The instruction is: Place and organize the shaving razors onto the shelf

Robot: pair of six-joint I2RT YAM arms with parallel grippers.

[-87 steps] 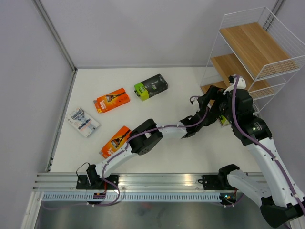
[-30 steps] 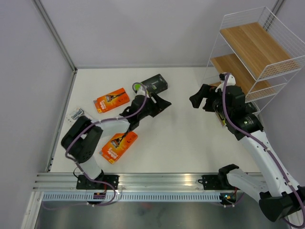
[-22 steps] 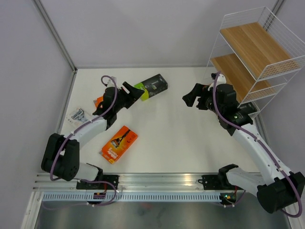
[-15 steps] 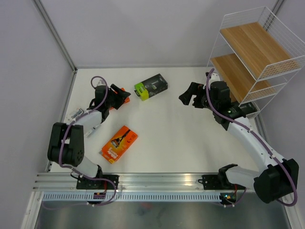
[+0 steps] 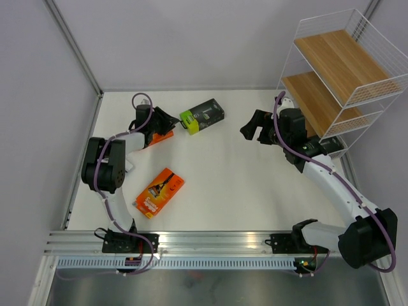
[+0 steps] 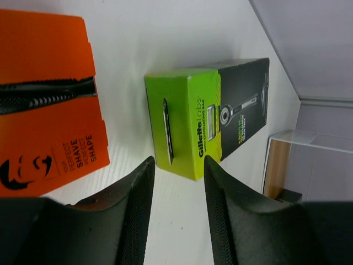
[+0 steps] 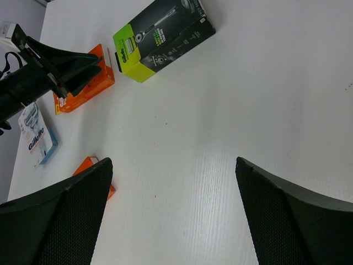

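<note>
1. Left claw (image 6: 178,165): its two dark, finely textured, curved fingers stand narrowly parted and hold nothing. It hangs low at the far left of the table (image 5: 242,185), aimed at the green end of the black pack, probably to line up a grip on it.
2. Black pack (image 6: 220,116): a flat cardboard box, glossy black with a lime-green end and a razor pictured on its face. It lies flat just right of the left claw. Its green end is nearest the fingers and looks the easiest edge to pinch.
3. Far orange pack (image 6: 44,105): a flat, bright orange card box printed with a dark razor handle. It lies just left of the black pack, not touching it.
4. Near orange pack (image 5: 159,192): the same kind of box, lying alone closer to the near edge.
5. Gillette pack (image 7: 36,138): a white-and-blue blister pack at the left side of the table, mostly hidden in the overhead view.
6. Right claw (image 7: 174,165): its dark, finely textured fingers are spread wide and empty. It hovers mid-table between the packs and the shelf, seemingly free to fetch or receive a pack.
7. Shelf (image 5: 338,60): a stepped white wire frame with light wooden boards at the far right, well apart from these four packs. The two upper boards show no packs, and the lowest board is hidden.
</note>
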